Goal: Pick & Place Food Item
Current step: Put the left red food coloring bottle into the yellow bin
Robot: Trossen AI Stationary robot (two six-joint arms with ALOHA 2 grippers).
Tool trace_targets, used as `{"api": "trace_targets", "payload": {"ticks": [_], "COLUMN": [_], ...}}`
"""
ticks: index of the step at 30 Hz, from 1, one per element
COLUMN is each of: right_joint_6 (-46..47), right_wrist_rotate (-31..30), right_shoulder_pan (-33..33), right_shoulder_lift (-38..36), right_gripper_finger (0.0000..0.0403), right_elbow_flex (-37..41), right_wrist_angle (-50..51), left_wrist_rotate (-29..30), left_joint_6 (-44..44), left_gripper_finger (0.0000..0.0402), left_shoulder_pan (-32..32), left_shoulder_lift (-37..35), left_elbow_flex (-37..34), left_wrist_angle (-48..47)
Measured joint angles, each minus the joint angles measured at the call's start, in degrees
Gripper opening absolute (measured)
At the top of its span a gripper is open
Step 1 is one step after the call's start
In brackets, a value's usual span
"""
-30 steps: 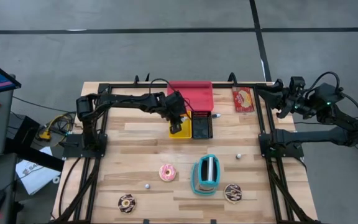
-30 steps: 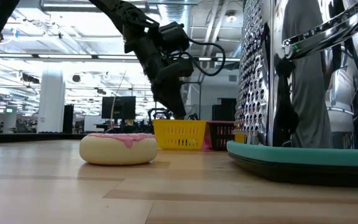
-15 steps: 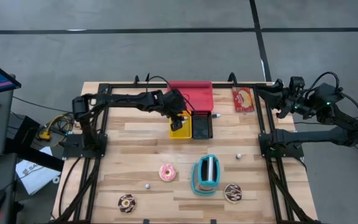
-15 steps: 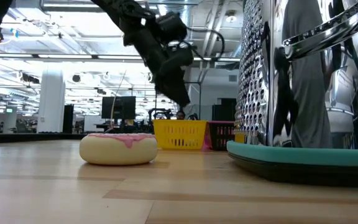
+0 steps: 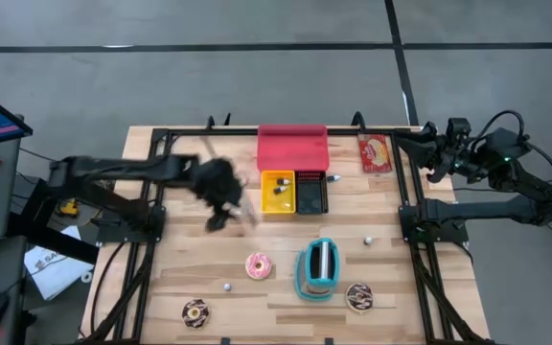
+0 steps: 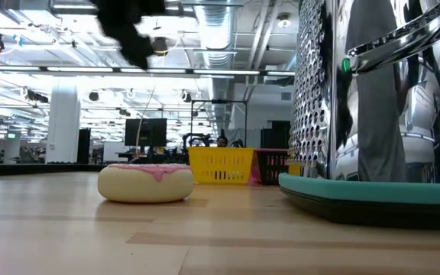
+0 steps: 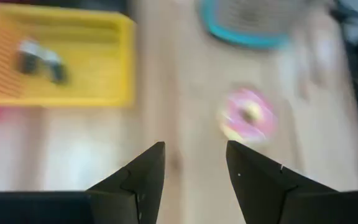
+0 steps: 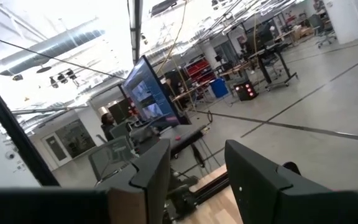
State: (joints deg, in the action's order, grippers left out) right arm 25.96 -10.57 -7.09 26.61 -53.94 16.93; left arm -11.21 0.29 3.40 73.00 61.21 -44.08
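A wooden counter (image 5: 199,264) seen from above. Along its near edge lie three doughnuts: a chocolate doughnut (image 5: 195,310) toward the near left corner, a pink doughnut (image 5: 258,265) near the middle, and another dark doughnut (image 5: 359,297) to the right. Between the last two stands one metal grater (image 5: 320,261) on a teal tray (image 5: 303,285). Two small bottles stand on the boards. Farther back, the left claw (image 5: 228,213) hangs blurred above the counter left of centre, its fingers apart and empty. Near the far edge sit one yellow basket (image 5: 278,193) with small items inside, one black basket (image 5: 311,192) touching it, one red bin (image 5: 292,147), and one snack packet (image 5: 375,152). The right claw (image 5: 433,153) waits at the far right corner, fingers apart. Only the left wrist view shows the basket's items (image 7: 39,58) closely; only the low view shows the grater's holes (image 6: 312,92).
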Motion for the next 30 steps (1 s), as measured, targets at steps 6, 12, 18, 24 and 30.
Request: {"api": "trace_targets", "payload": {"ticks": [6, 12, 18, 24, 30], "right_joint_6": [0.6, 0.9, 1.1, 2.8, 3.0], "right_wrist_rotate": [0.1, 0.1, 0.1, 0.6, 0.6], "right_shoulder_pan": [0.0, 0.0, 0.0, 0.1, 1.9], "right_shoulder_lift": [0.0, 0.0, 1.1, 2.1, 3.0], "right_gripper_finger": [0.0147, 0.0147, 0.0147, 0.0147, 0.0147], "right_elbow_flex": [0.0, 0.0, 0.0, 0.0, 0.0], "right_wrist_angle": [-0.5, -1.5, -3.1, -2.8, -3.1], "left_wrist_rotate": [6.8, 18.1, 21.8, 21.8, 23.3], "left_joint_6": [-12.1, -17.4, -20.4, -22.6, -23.7], "left_gripper_finger": [0.0168, 0.0188, 0.0214, 0.0211, 0.0205], "left_shoulder_pan": [-21.1, -39.2, -43.0, -43.3, -43.3], "left_shoulder_lift": [-9.9, -5.9, 4.3, 12.9, 18.6], "left_elbow_flex": [-8.7, -9.8, -9.8, -9.8, -9.8], "left_wrist_angle": [3.8, 8.2, 15.8, 21.4, 23.1]}}
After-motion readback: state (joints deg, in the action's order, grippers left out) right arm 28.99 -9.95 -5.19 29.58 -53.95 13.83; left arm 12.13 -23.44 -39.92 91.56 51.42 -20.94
